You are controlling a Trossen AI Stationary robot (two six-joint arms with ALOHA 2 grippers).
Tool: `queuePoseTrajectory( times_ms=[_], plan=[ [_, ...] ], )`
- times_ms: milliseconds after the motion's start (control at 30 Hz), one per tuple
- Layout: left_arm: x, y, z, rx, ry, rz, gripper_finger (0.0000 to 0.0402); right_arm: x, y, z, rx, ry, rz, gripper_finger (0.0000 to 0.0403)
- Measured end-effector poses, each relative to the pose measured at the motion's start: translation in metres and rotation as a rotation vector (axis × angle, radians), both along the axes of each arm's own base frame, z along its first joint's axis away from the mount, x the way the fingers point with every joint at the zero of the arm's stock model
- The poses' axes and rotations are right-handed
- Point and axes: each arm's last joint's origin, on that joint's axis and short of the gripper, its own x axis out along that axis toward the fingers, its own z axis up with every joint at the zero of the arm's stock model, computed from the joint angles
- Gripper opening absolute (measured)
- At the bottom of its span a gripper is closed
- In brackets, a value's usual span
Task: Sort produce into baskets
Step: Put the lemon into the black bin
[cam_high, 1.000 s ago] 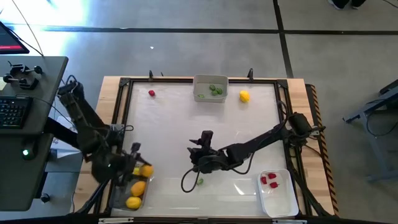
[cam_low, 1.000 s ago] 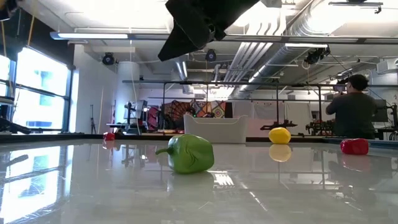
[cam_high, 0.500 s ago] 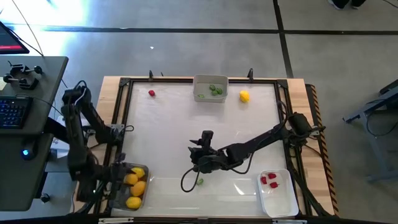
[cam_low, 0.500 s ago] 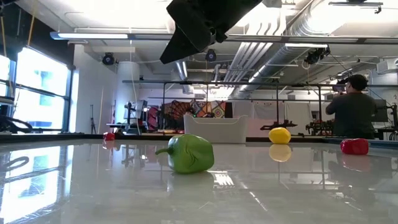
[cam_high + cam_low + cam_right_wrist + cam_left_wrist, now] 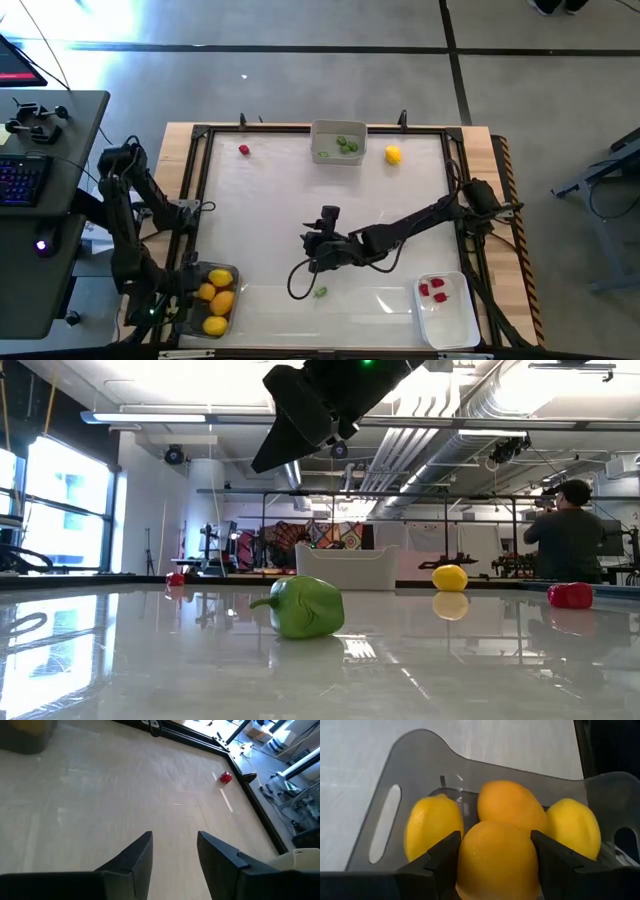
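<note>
My left gripper (image 5: 496, 851) is at the near left corner, over the clear dark-tinted basket (image 5: 207, 302), shut on an orange. Two lemons (image 5: 510, 805) and another orange lie in that basket. My right gripper (image 5: 320, 243) hangs open above mid-table, nothing between its fingers (image 5: 172, 847). A green piece (image 5: 305, 607) rests on the table just nearer than it (image 5: 320, 292). A loose lemon (image 5: 393, 154) and a red strawberry (image 5: 243, 150) lie near the far edge. My left gripper pinches the orange's two sides (image 5: 465, 855) between its two fingers, which slant down toward the basket. The orange sits low over the other fruits; whether it rests on them I cannot tell.
The pale grey basket (image 5: 338, 142) with green pieces stands at the far edge. The white basket (image 5: 447, 308) with red strawberries (image 5: 432, 290) stands at the near right. A raised black frame (image 5: 195, 200) borders the table. A person (image 5: 565, 535) stands in the room beyond.
My left gripper has swung toward the near left corner and down, rolling its wrist, and has carried its orange from the basket's far right corner to over the fruits inside.
</note>
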Motion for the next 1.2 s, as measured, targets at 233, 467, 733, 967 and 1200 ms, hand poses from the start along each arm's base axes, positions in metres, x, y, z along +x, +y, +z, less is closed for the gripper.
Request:
queuePoseTrajectory(
  times_ms=[233,467,733,967,1200],
  plan=[
    [0.01,0.003,-0.002,0.016,0.023,0.035,0.0236,0.0,-0.001,0.0,0.011,0.001,0.006,0.0144],
    [0.022,0.007,-0.004,0.014,0.115,0.059,0.0264,0.0,-0.001,0.0,0.011,0.002,0.006,0.0144],
    [0.025,0.003,0.006,0.078,0.126,-0.05,0.0265,0.0,-0.001,0.0,0.01,0.003,0.006,0.0144],
    [0.025,0.004,0.028,0.159,0.133,-0.062,0.0266,0.0,0.0,0.0,0.01,0.004,0.006,0.0144],
    [0.025,-0.008,0.031,0.033,0.218,-0.154,0.0227,0.0,0.0,-0.001,0.009,0.004,0.006,0.0144]
  ],
)
